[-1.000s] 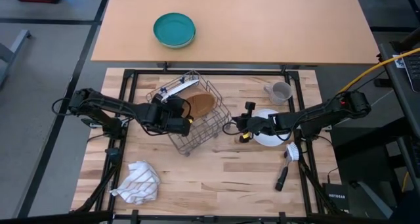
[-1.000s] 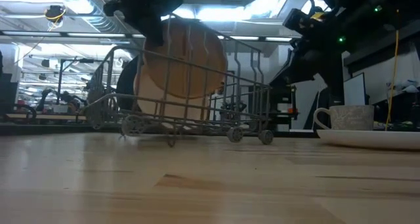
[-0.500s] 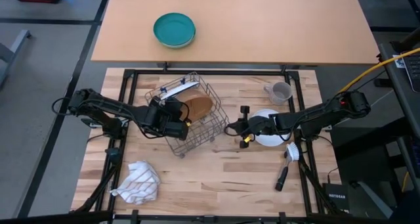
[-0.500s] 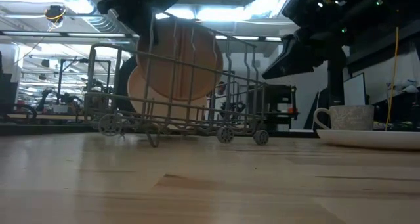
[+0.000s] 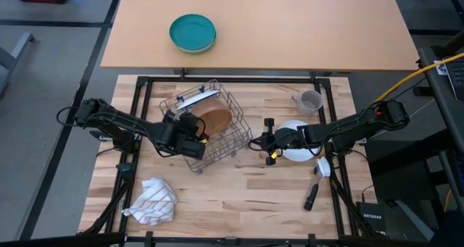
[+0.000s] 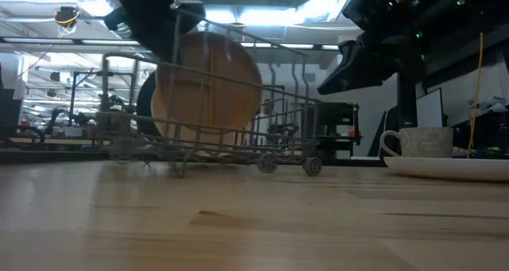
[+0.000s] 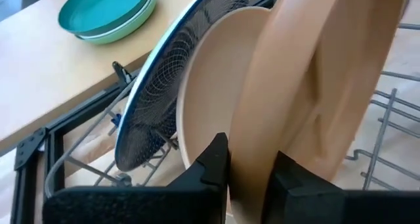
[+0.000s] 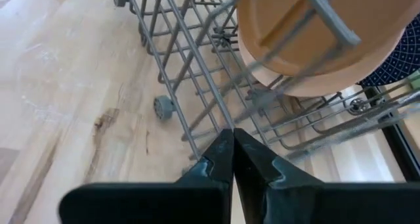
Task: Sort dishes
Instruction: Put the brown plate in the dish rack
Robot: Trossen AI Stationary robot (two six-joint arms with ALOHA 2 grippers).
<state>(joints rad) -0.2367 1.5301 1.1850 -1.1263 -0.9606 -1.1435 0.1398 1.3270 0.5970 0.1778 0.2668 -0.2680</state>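
The wooden surface (image 5: 239, 185) carries a wire rack (image 5: 217, 135) holding the peach-pink bowl (image 5: 216, 118) on edge. Left pincer (image 5: 194, 135) is clamped on that bowl's rim. Right pincer (image 5: 262, 138), fingers together, hangs beside the rack.

Count: one wire rack (image 5: 217, 135) holding one peach-pink bowl (image 5: 215, 119) and one blue plate (image 5: 190, 100). Also one white plate (image 5: 296, 152), one grey mug (image 5: 309, 101), two stacked green dishes (image 5: 193, 32), one striped cloth (image 5: 154, 201), one dish brush (image 5: 319, 179). Two arms.
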